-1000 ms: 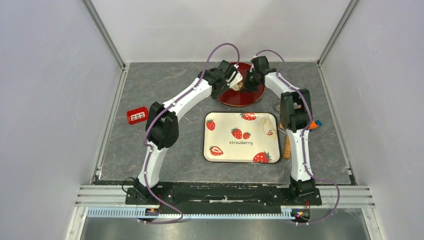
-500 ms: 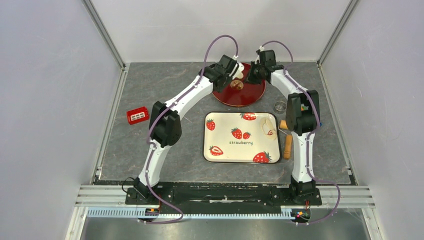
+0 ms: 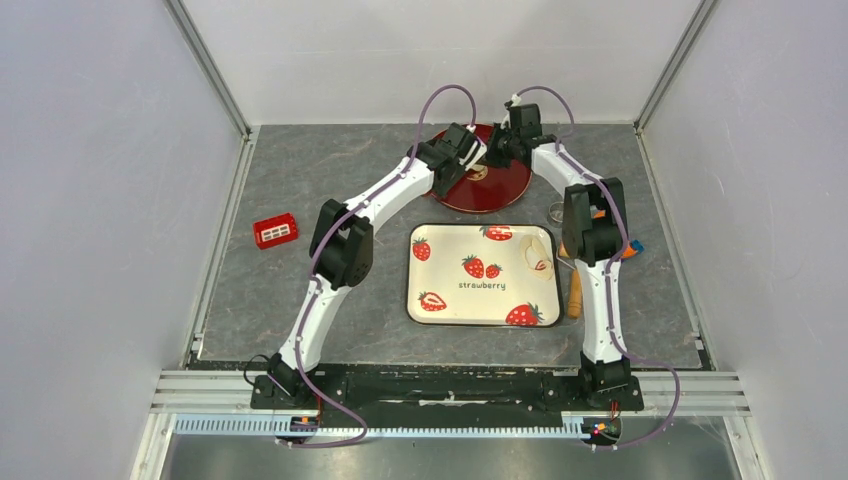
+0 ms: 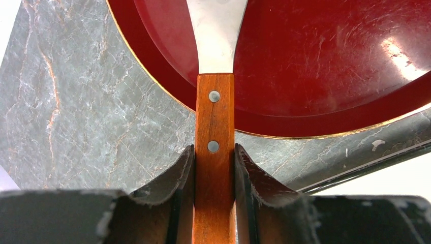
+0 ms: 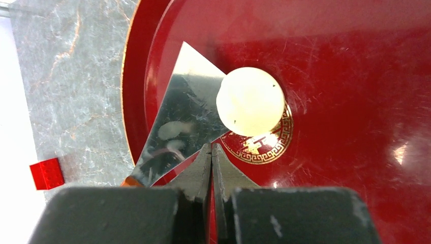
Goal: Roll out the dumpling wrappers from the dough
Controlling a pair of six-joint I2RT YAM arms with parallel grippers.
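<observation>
The red plate [image 3: 505, 190] at the far side of the table holds one wrapper [image 5: 250, 101] — a thin, round, pale cream disc. In the right wrist view the disc's left edge overlaps the corner of a shiny metal blade [image 5: 183, 114], and its lower right part covers some of the gold emblem [image 5: 262, 147] in the plate's middle. The rest of the plate shows only bare, scratched red surface.

The blade belongs to a spatula with a wooden handle [image 4: 215, 117] fixed by two rivets. The left gripper [image 4: 214, 155] holds that handle, one finger pressed against each side, at a middling width. The blade reaches in over the plate's gold-trimmed rim.

The right gripper [image 5: 211, 150] has its fingers pressed together with nothing between them. It sits just above the plate, its tips near the blade's lower edge and beside the emblem, not touching the wrapper.

Nearer the arm bases sits a cream tray [image 3: 447, 270] printed with strawberries and the word "strawberry". A thin pale curved scrap lies near its right edge — too small to say what it is.

A wooden rolling pin [image 3: 574, 295] lies on the table just beside the tray's right side, partly behind the right arm. A small red box [image 3: 274, 231] sits well apart on the left.
</observation>
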